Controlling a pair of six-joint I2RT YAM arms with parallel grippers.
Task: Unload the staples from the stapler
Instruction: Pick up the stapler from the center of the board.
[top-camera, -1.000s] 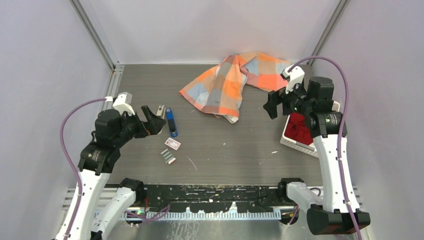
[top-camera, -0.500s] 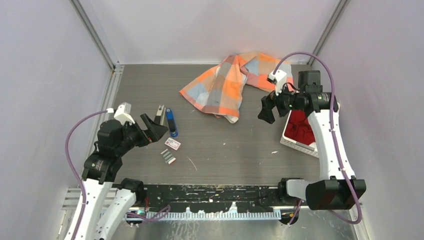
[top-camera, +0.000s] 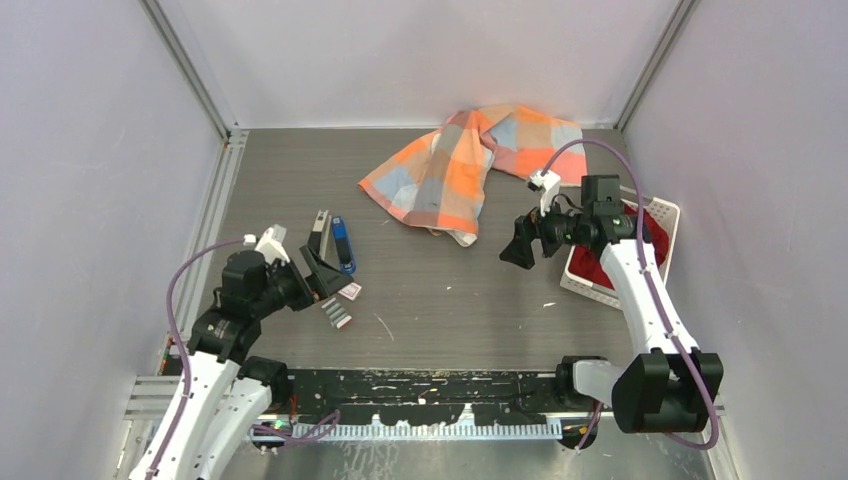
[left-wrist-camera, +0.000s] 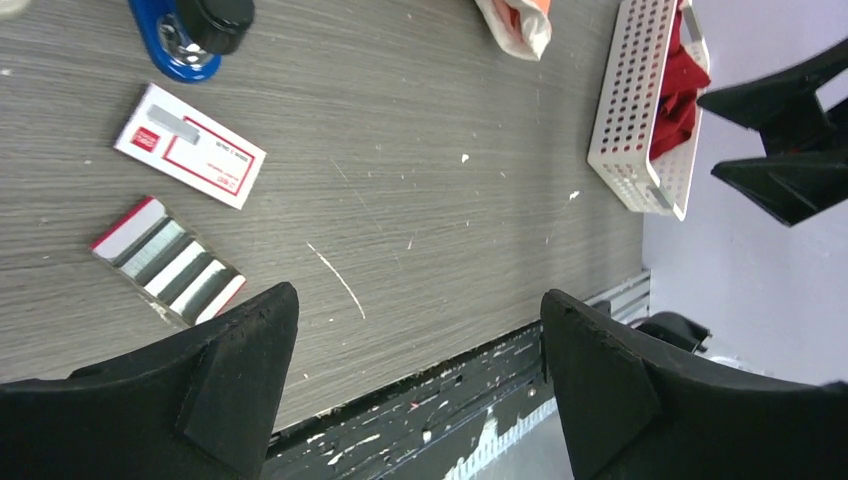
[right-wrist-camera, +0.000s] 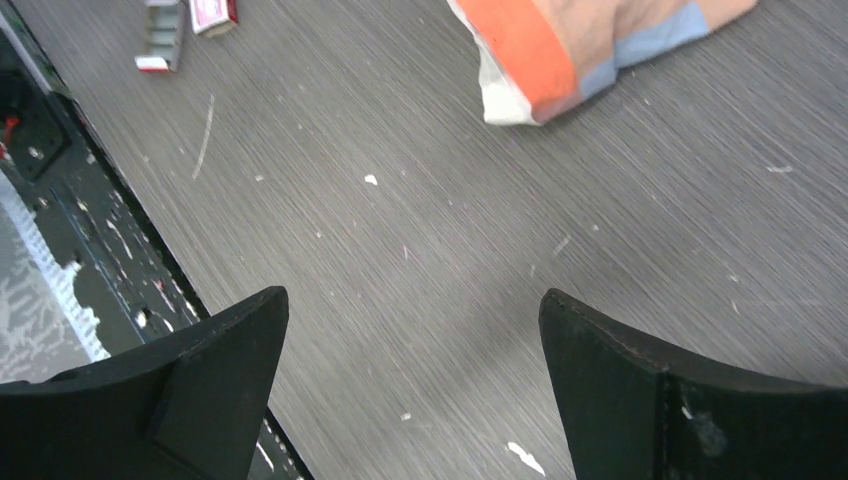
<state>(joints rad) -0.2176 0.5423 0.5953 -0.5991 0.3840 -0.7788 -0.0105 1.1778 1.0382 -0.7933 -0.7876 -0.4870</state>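
Note:
The slim blue stapler (top-camera: 342, 243) lies closed on the table's left part, with a separate silver-and-black object beside it. Its blue end shows in the left wrist view (left-wrist-camera: 178, 42). Grey staples (top-camera: 336, 314) lie in strips in a small open tray just in front of it, also seen in the left wrist view (left-wrist-camera: 168, 262). My left gripper (top-camera: 325, 272) is open and empty, hovering just near of the stapler; its jaws (left-wrist-camera: 417, 305) frame bare table. My right gripper (top-camera: 519, 243) is open and empty over the table's middle right (right-wrist-camera: 412, 300).
A small white-and-red box (top-camera: 350, 291) lies between stapler and staples (left-wrist-camera: 190, 155). A checked orange-and-blue cloth (top-camera: 468, 165) lies at the back middle. A white perforated basket (top-camera: 588, 283) holding red fabric stands at the right. The black rail (top-camera: 420, 385) runs along the near edge.
My left gripper has dropped lower and shifted right and nearer, ending beside the stapler. My right gripper has swung left and down, away from the basket. Both stay open.

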